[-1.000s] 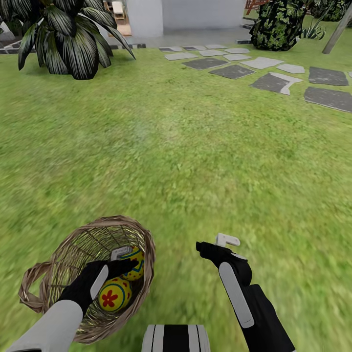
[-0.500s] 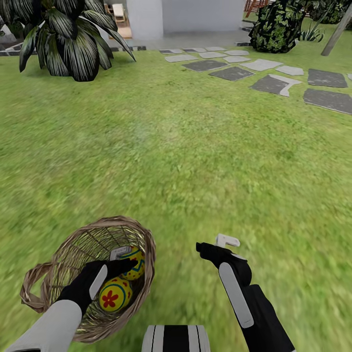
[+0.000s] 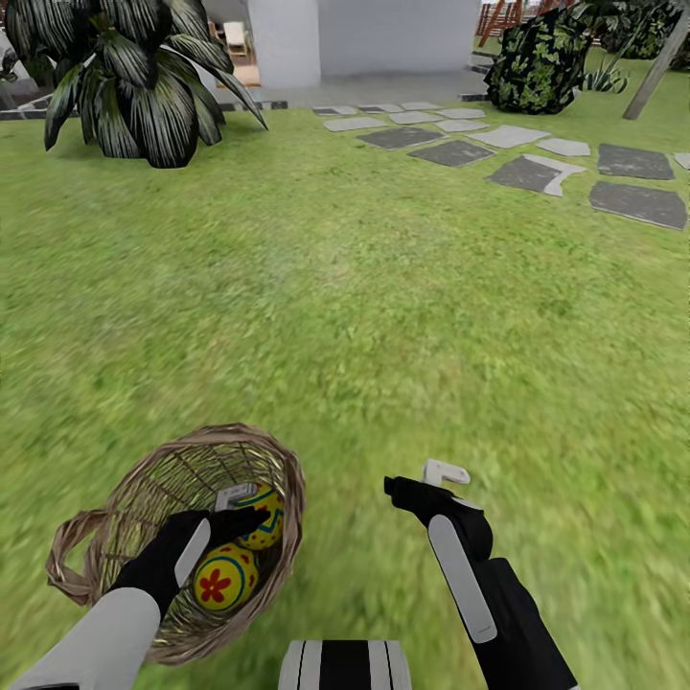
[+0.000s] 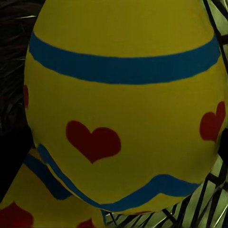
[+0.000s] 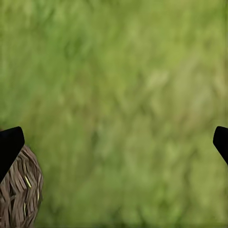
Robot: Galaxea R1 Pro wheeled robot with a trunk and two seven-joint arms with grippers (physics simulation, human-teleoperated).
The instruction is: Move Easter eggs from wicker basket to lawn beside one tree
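Down inside the wicker basket (image 3: 144, 498) on the lawn (image 3: 383, 316), the left gripper (image 3: 235, 508) reaches onto one Easter egg (image 3: 261, 513); whether it grips, I cannot tell. Another egg (image 3: 222, 577) lies just beside it. Over grass, the right gripper (image 3: 422, 476) hangs open, empty.

Left gripper (image 3: 233, 505): fingertips buried among the eggs inside the wicker basket (image 3: 134, 491), jaw state indeterminable. Third egg: hidden; two eggs partly visible, upper egg (image 3: 261, 514) and lower egg (image 3: 222, 578), both overlapped by the arm. Right gripper (image 5: 114, 142): fingers cut off at the right wrist picture's edges; lawn (image 5: 123, 95) blurred.
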